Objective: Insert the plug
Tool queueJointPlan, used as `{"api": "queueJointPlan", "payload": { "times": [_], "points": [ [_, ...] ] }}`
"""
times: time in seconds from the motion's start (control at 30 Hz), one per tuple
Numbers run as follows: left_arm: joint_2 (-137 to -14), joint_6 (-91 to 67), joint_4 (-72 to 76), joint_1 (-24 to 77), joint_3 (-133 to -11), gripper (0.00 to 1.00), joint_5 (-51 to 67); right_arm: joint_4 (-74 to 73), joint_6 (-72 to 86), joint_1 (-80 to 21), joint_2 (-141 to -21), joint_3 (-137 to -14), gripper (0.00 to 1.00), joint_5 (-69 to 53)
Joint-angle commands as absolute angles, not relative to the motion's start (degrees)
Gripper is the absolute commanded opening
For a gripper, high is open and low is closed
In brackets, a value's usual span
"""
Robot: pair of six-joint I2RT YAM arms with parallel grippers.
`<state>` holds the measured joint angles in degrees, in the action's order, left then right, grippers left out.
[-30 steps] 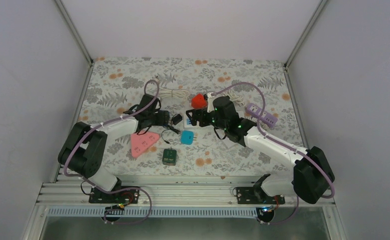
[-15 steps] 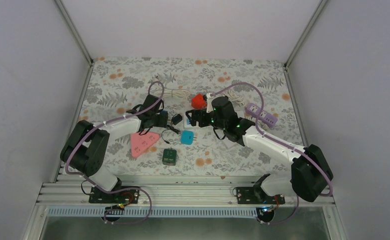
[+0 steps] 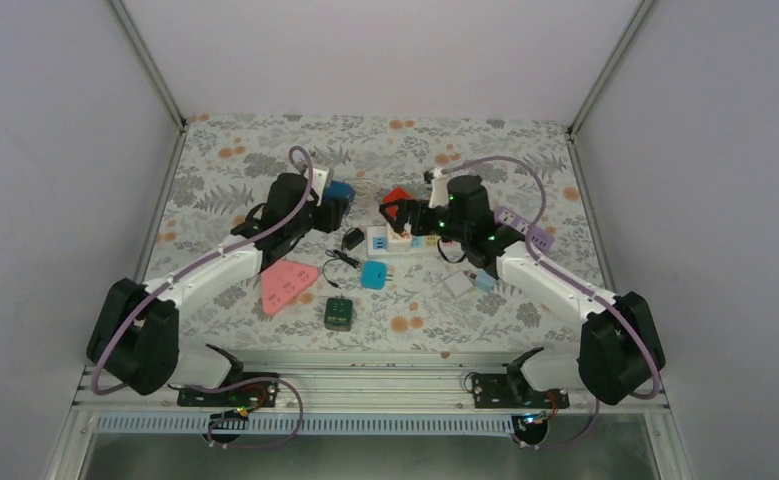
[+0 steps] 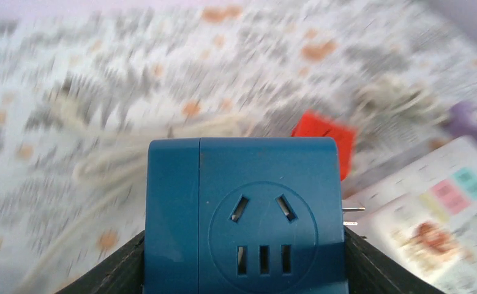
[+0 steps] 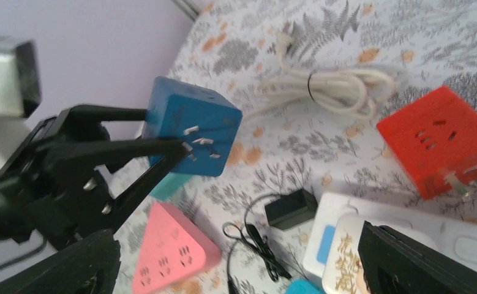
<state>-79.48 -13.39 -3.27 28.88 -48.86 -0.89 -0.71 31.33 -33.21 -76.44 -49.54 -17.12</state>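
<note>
left arm has swung up and toward the far side, and its claw (image 3: 331, 200) now carries the blue cube plug (image 3: 341, 191) clear of the desk (image 3: 245, 150). the right arm has shifted back and to its right. the left claw is pinching the cube from both sides. the left wrist view shows one socket face with five slots turned to the camera. the right wrist view shows three metal prongs on the cube's adjacent face, pointing toward the right arm.

the right claw (image 3: 405, 213) is spread wide and grips nothing. it hangs over the near end of the white power strip (image 3: 390, 240), just beside the red cube (image 3: 396, 200).

counted on the desk: two more cubes, the red one and a dark green one (image 3: 338, 313). three strips: the white one, a pink triangular one (image 3: 287, 286) and a purple one (image 3: 525, 232). one coiled white cord (image 3: 357, 185) lies behind the held plug. one small black adapter (image 3: 353, 240) with a thin cable lies near the white strip, and one teal block (image 3: 373, 274) lies just in front of it.
</note>
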Motion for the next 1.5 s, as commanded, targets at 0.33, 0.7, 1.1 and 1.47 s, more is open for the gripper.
{"api": "queueJointPlan", "payload": {
  "times": [0.33,0.7,1.1,1.47],
  "points": [
    [-71.56,-3.62,34.89,30.22,-47.73,0.62,26.25,16.61,59.88,-23.58,-77.01,-58.13,1.00,-39.66],
    [-71.98,0.02,39.45,30.23,-49.50,0.62,29.38,23.59,83.88,-25.48,-77.95,-59.15,1.00,-39.83],
    [-74.13,5.92,52.42,30.23,-47.20,0.61,26.70,34.97,99.87,-29.49,-82.17,-63.16,0.98,-46.12],
    [-73.97,1.86,54.18,30.25,-45.24,0.62,24.59,39.35,99.45,-29.53,-80.14,-60.86,0.54,-43.65]
  ]
}}
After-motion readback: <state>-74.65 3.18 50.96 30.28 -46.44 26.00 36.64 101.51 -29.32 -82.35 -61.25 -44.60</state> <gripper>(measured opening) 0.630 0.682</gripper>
